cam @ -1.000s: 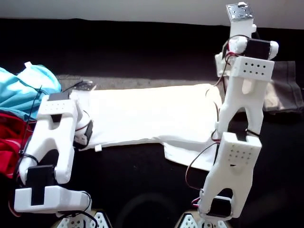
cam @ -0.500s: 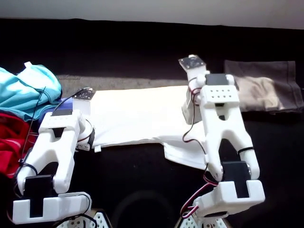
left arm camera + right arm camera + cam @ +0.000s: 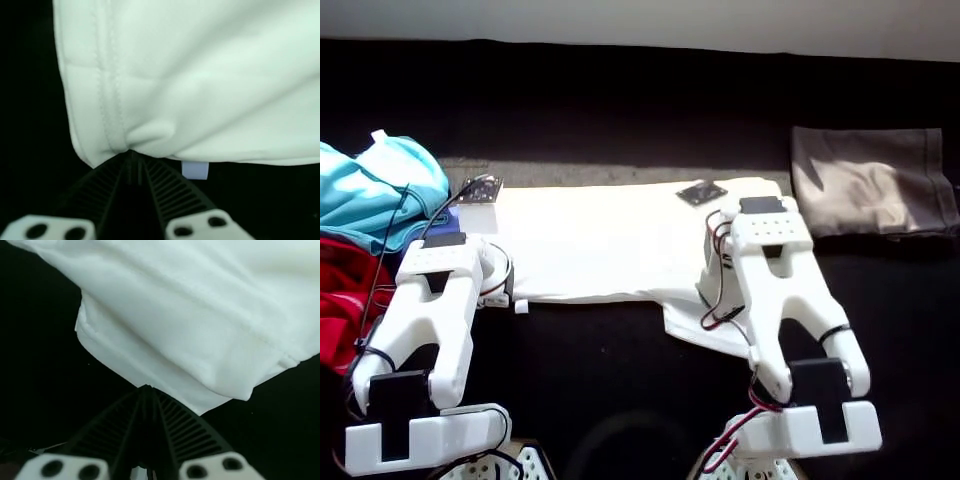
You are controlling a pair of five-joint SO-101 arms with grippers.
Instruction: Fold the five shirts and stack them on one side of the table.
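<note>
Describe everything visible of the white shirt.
The white shirt lies flat lengthwise across the black table, soft knit with a stitched hem and a small tag. A sleeve sticks out on the near side. The left gripper is shut on a puckered hem corner; the right gripper is shut, tips at a fabric edge.

no readable text, small white tag blank

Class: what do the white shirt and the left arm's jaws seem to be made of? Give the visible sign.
White shirt: soft knit fabric, probably cotton, matte; it has a stitched double-seam hem and a soft pucker. Jaws of the left gripper: likely moulded black plastic, matte; their faces are ribbed with straight, rigid edges.
</note>
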